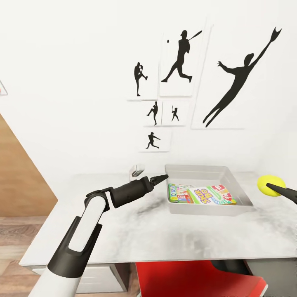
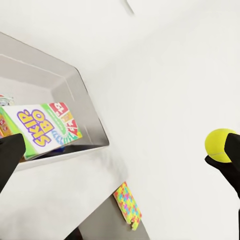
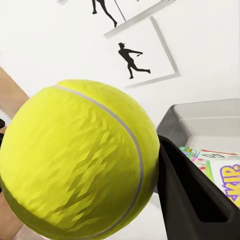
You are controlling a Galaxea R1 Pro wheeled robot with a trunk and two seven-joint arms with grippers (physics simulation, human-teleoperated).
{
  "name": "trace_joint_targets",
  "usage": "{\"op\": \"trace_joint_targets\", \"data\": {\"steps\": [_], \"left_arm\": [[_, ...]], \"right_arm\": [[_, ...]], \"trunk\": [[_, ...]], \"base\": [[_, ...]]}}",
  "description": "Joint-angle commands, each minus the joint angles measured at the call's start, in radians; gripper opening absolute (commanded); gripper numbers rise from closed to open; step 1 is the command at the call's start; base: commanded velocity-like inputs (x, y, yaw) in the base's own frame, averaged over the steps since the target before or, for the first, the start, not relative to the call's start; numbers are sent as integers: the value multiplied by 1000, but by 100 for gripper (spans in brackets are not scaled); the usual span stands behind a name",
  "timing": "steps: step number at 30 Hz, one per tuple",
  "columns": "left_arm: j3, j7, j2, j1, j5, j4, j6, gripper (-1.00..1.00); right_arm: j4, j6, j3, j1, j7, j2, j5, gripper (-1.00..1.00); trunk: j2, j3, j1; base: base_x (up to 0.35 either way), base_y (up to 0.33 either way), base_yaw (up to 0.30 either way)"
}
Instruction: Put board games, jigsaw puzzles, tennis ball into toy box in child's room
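Note:
The light-grey toy box (image 1: 237, 187) stands on the pale table (image 1: 123, 222) against the wall. A yellow-green-red board game (image 1: 212, 195) lies flat in it, with another printed box (image 1: 177, 193) beside it. My right gripper (image 1: 273, 188) is shut on the tennis ball (image 1: 270, 181), which hangs just right of the box's right rim, above the table. My left gripper (image 1: 161, 178) is open and hovers at the box's left rim, one dark finger (image 2: 10, 155) at the wrist picture's edge. In the left wrist view a jigsaw puzzle (image 2: 127, 205) lies below the toy box (image 2: 75, 85), at the table's edge.
A small grey-white object (image 1: 137, 170) sits on the table at the wall, left of the box. A red seat (image 1: 198, 280) stands under the table's front edge. Wood floor (image 1: 16, 231) lies to the left. Black baseball silhouettes (image 1: 181, 53) hang on the wall.

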Motion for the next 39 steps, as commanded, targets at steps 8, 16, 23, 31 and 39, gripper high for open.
{"op": "trace_joint_targets", "data": {"steps": [8, 16, 23, 31, 39], "left_arm": [[0, 6, 0, -1, 6, -1, 4, 100], [0, 6, 0, -1, 6, -1, 4, 100], [0, 6, 0, -1, 6, -1, 4, 100], [-1, 10, 0, -1, 6, -1, 4, 100], [-1, 7, 0, -1, 6, -1, 4, 100]], "right_arm": [[0, 8, 0, -1, 1, -1, -3, -100], [0, 8, 0, -1, 1, -1, -3, -100], [0, 8, -1, -1, 1, -1, -3, -100], [0, 8, 0, -1, 0, -1, -3, -100], [0, 8, 0, -1, 0, -1, -3, -100]], "trunk": [[-2, -2, 1], [-2, -2, 1], [-2, -2, 1], [-2, -2, 1], [-2, -2, 1]], "base": [[0, 0, -58], [0, 0, -13], [0, 0, -3], [0, -98, -1], [0, -199, 0]]}}
